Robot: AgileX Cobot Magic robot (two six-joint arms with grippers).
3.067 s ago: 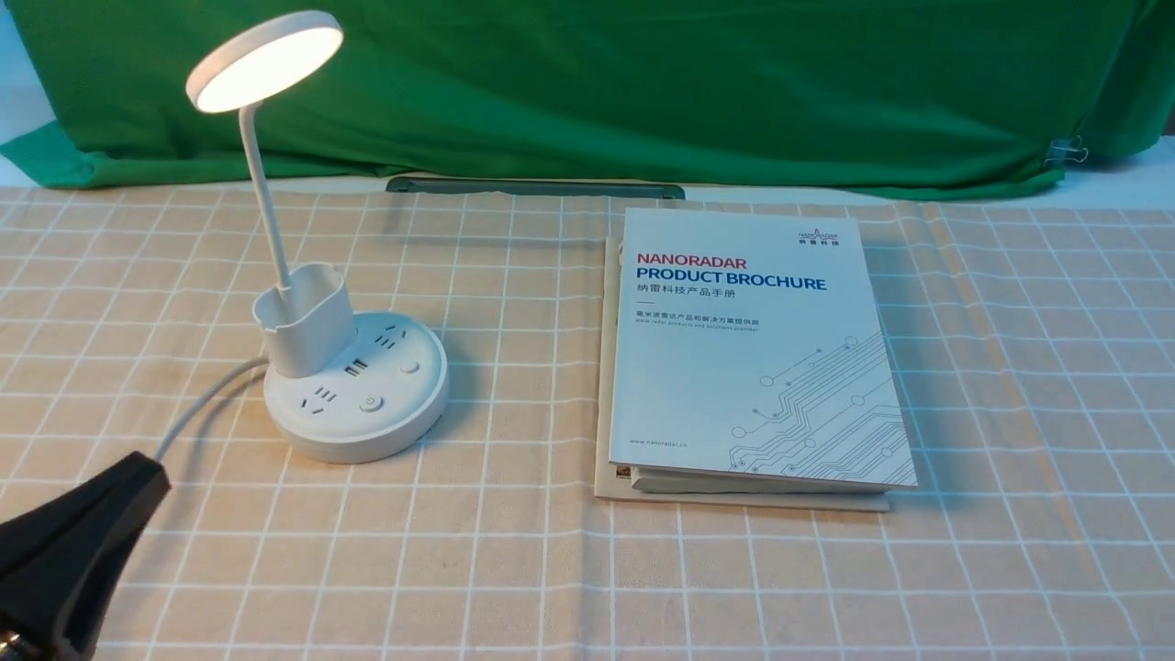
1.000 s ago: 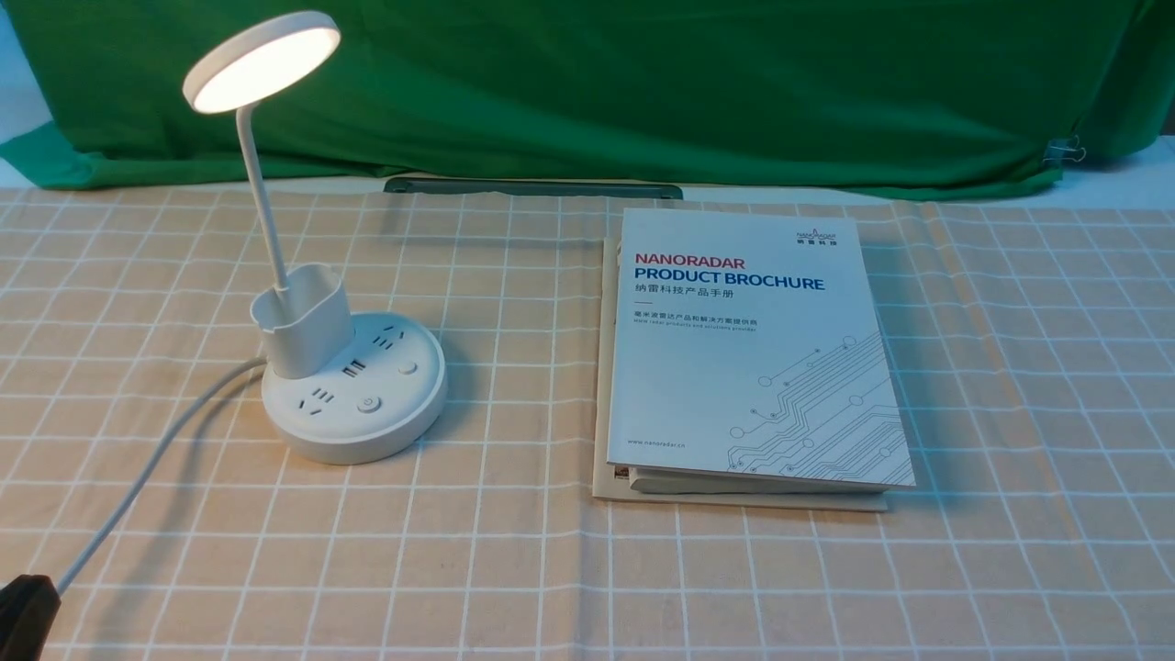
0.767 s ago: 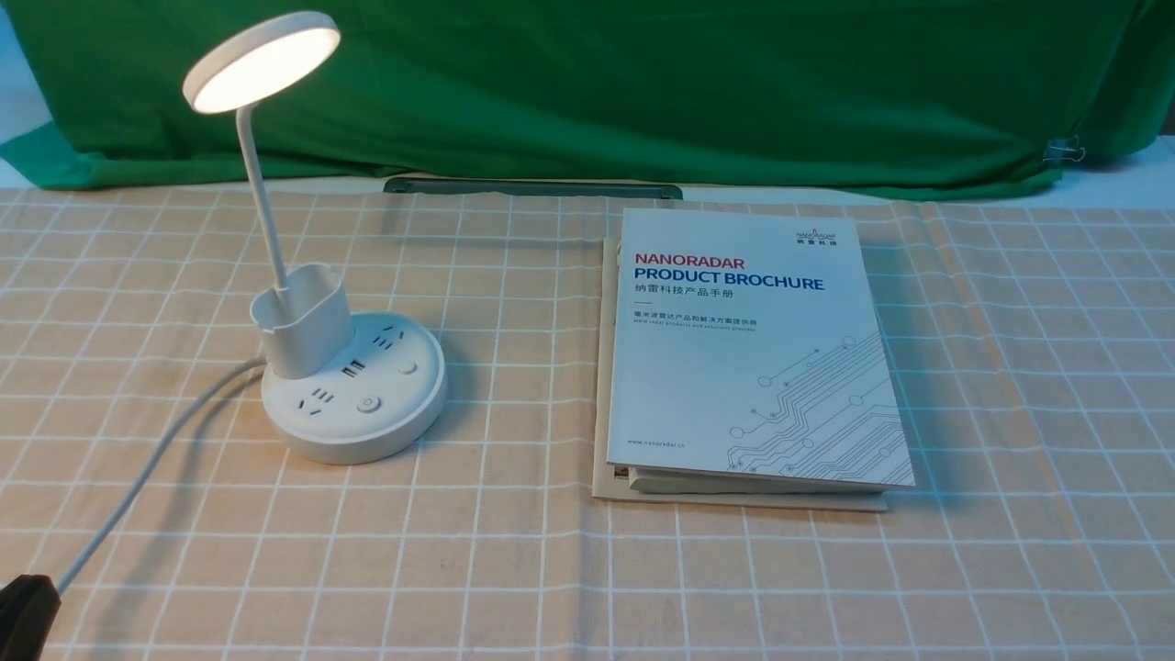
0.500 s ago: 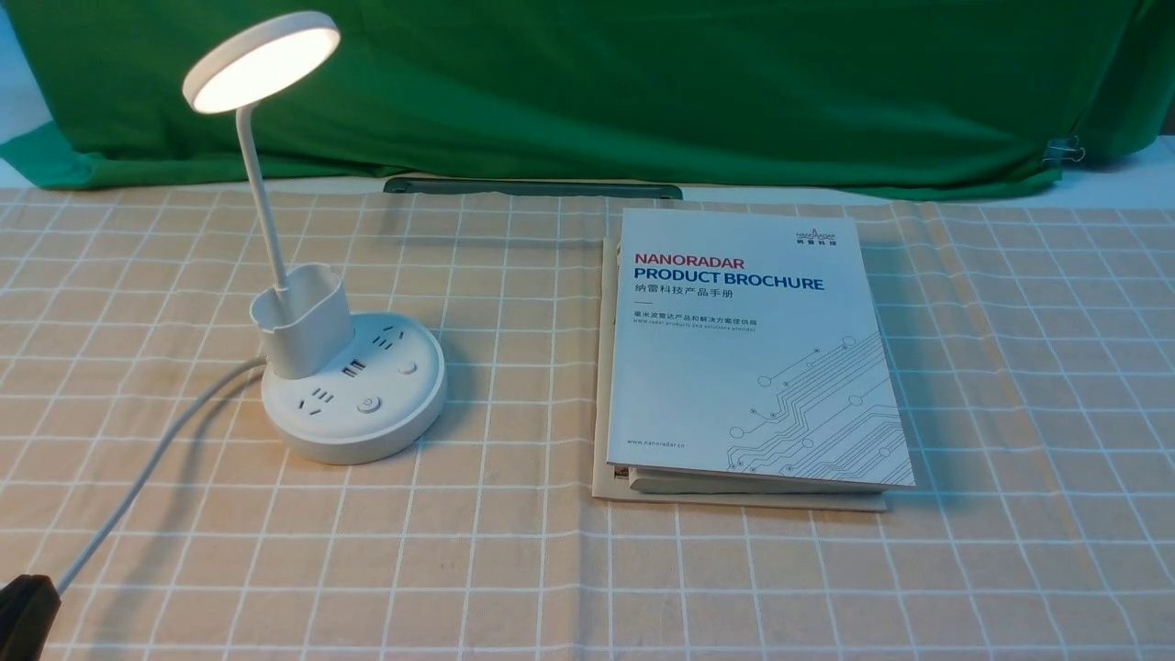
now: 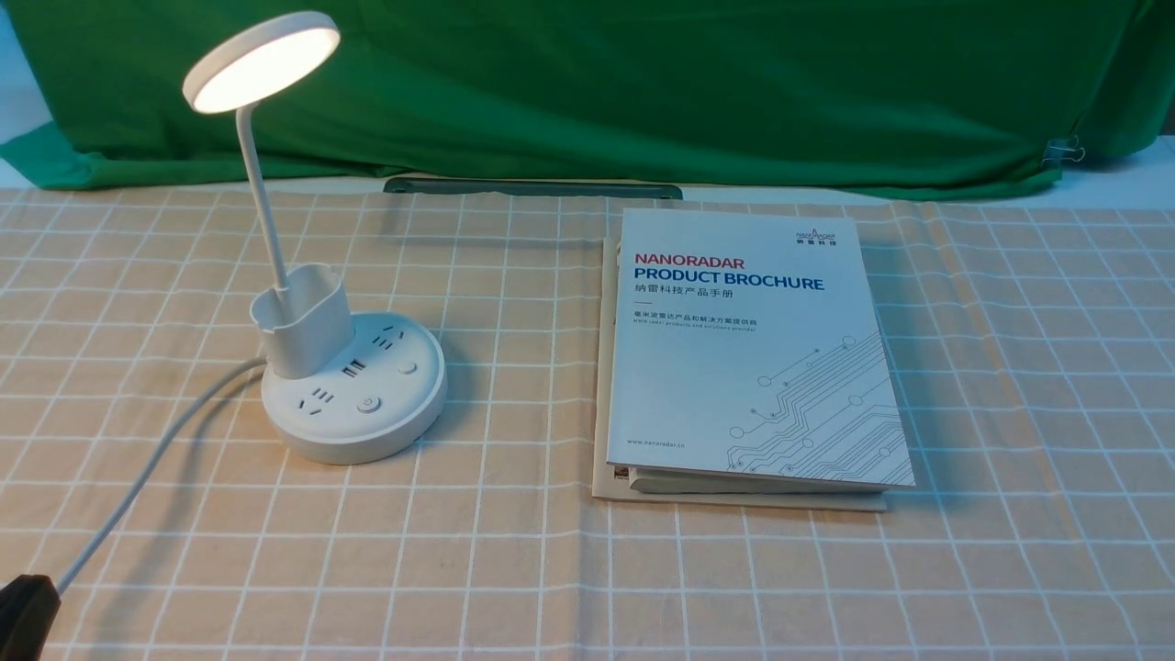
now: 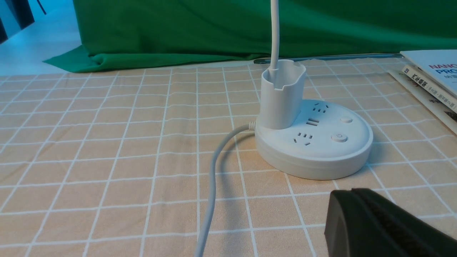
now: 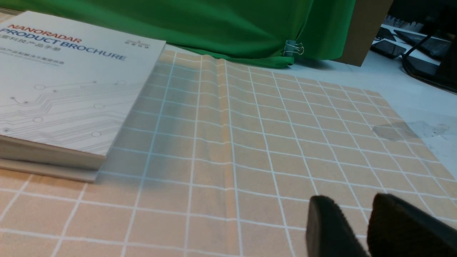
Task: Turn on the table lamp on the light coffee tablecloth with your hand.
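The white table lamp [image 5: 353, 413] stands at the left on the light coffee tablecloth [image 5: 514, 569], and its round head [image 5: 262, 62] glows. Its power button [image 5: 369, 404] faces the front of the base. My left gripper [image 5: 26, 601], the hand, shows only as a black tip in the near left corner, well away from the lamp. In the left wrist view the left gripper [image 6: 351, 194] is shut and empty, a short way in front of the lamp base [image 6: 314, 153]. The right gripper [image 7: 351, 205] hovers over bare cloth, its jaws slightly apart and holding nothing.
A white cord [image 5: 138, 487] runs from the lamp base toward the near left corner. A stack of brochures [image 5: 753, 367] lies mid-table to the right of the lamp. A green cloth backdrop [image 5: 643, 83] hangs behind, with a dark strip [image 5: 532, 187] at its foot.
Since three seconds ago my left gripper has pulled back from beside the cord to the near left corner. Over the last second nothing has moved. The lamp head glows throughout.
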